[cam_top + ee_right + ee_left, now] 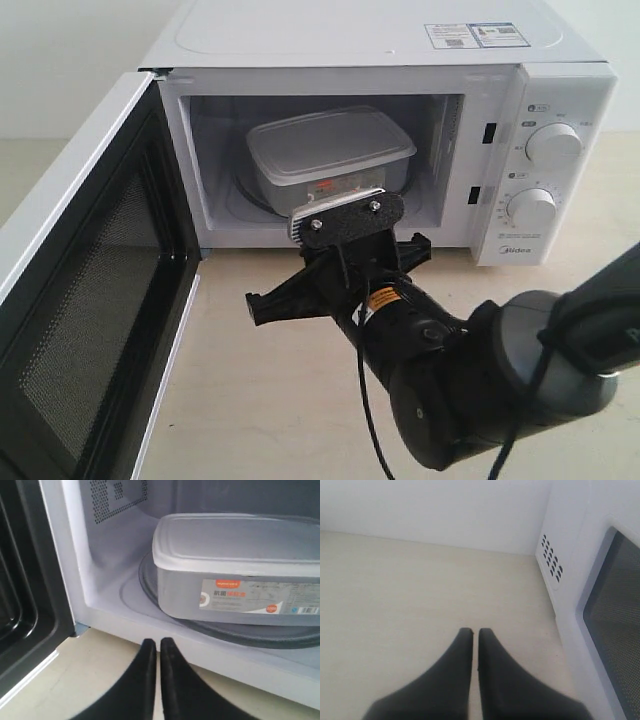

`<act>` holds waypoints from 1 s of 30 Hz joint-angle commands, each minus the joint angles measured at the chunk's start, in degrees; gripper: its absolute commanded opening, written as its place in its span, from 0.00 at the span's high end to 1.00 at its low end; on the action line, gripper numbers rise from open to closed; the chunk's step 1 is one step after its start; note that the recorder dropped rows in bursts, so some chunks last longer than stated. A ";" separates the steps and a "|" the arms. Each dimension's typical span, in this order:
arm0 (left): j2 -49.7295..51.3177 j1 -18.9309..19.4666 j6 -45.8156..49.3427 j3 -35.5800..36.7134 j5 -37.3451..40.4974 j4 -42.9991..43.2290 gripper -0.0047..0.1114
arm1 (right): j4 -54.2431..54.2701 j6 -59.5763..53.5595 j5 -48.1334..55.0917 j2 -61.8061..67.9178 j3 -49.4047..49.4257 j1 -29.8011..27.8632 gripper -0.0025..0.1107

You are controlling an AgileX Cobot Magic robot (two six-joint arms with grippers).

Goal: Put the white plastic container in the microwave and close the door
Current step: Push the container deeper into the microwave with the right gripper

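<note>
Inside the microwave (560, 90), the white plastic container (330, 150) sits on the glass turntable (165, 620) with its flat lid on. Its long side bears a label (240, 597) with red markings, turned toward the opening. The door (70, 280) stands swung wide open to the left in the exterior view, showing its black mesh-screened inner side, with its lower edge close over the pale surface (280, 400). The right hand (159, 642) is clenched on nothing, its two dark fingers pressed together. In its wrist view the tips lie just outside the oven's front sill, apart from the container. In the exterior view the right arm reaches in from the lower right, and its wrist camera plate (345, 222) sits in front of the container and covers part of that near side. The left hand (475, 631) is likewise closed and empty, with only a thin slit between its fingers, and it hangs over bare surface. Its wrist view shows a white wall of the oven with a patch of vent holes (551, 555) and the door's dark window nearby. On the control panel two round white knobs (553, 145) stand one above the other over the Midea logo (512, 254), and stickers (478, 35) lie on the oven's top.
</note>
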 commanded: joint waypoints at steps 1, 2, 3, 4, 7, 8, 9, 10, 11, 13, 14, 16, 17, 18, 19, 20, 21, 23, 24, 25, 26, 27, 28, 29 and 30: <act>-0.16 0.12 -0.31 0.15 -0.43 0.27 0.92 | 0.87 -1.20 0.73 1.69 -3.15 -1.23 0.98; -0.16 0.12 -0.31 0.15 -0.43 0.27 0.92 | 1.15 -1.35 0.98 2.12 -3.85 -1.51 0.98; -0.16 0.12 -0.31 0.15 -0.43 0.27 0.92 | 1.15 -1.35 0.98 2.43 -4.45 -1.77 0.98; -0.16 0.12 -0.31 0.15 -0.43 0.27 0.92 | 1.15 -1.35 1.54 2.82 -5.30 -2.29 0.98; -0.16 0.12 -0.31 0.15 -0.43 0.27 0.92 | 1.29 -1.45 2.85 3.92 -7.71 -3.37 0.98; -0.16 0.12 -0.31 0.15 -0.43 0.27 0.92 | 1.31 -1.45 3.09 4.47 -8.59 -3.36 0.98; -0.16 0.12 -0.31 0.15 -0.43 0.27 0.92 | 1.58 -1.45 3.09 4.75 -9.22 -3.51 0.98; -0.16 0.12 -0.31 0.15 -0.43 0.27 0.92 | 1.58 -1.45 2.95 5.12 -10.08 -3.51 0.98; -0.16 0.12 -0.31 0.15 -0.43 0.27 0.92 | 1.70 -1.45 3.06 5.61 -10.86 -3.76 0.98; -0.16 0.12 -0.31 0.15 -0.43 0.27 0.92 | 2.06 -1.45 3.50 6.54 -12.40 -4.01 0.98; -0.16 0.12 -0.31 0.15 -0.43 0.27 0.92 | 2.83 -1.45 4.09 7.20 -13.34 -4.18 0.98; -0.16 0.12 -0.31 0.15 -0.43 0.27 0.92 | 3.20 -1.45 5.69 8.30 -15.05 -4.54 0.98; -0.16 0.12 -0.31 0.15 -0.43 0.27 0.92 | 4.00 -1.59 5.95 8.87 -15.96 -4.78 0.98; -0.16 0.12 -0.31 0.15 -0.43 0.27 0.92 | 4.14 -1.59 5.96 9.45 -16.78 -4.88 0.98; -0.16 0.12 -0.31 0.15 -0.43 0.27 0.92 | 4.04 -1.59 5.96 9.72 -17.43 -5.17 0.98; -0.16 0.12 -0.31 0.15 -0.43 0.27 0.92 | 4.15 -1.97 6.05 10.28 -18.26 -5.27 0.98; -0.16 0.12 -0.31 0.15 -0.43 0.27 0.92 | 4.26 -2.77 6.27 10.56 -19.09 -5.68 0.98; -0.16 0.12 -0.31 0.15 -0.43 0.27 0.92 | 4.26 -3.65 7.17 11.29 -20.81 -6.29 0.98; -0.16 0.12 -0.31 0.15 -0.43 0.27 0.92 | 4.26 -4.29 7.92 11.68 -21.62 -6.75 0.98; -0.16 0.12 -0.31 0.15 -0.43 0.27 0.92 | 4.26 -4.33 8.44 12.04 -22.35 -7.07 0.98; -0.16 0.12 -0.31 0.15 -0.43 0.27 0.92 | 4.26 -4.47 9.06 12.42 -23.21 -7.46 0.98; -0.16 0.12 -0.31 0.15 -0.43 0.27 0.92 | 4.26 -4.47 9.96 12.91 -24.07 -8.09 0.98; -0.16 0.12 -0.31 0.15 -0.43 0.27 0.92 | 4.26 -4.64 10.14 13.13 -24.76 -8.47 0.98; -0.16 0.12 -0.31 0.15 -0.43 0.27 0.92 | 4.26 -4.95 10.65 13.53 -25.56 -8.78 0.98; -0.16 0.12 -0.31 0.15 -0.43 0.27 0.92 | 4.25 -5.22 11.07 13.78 -26.35 -9.12 0.98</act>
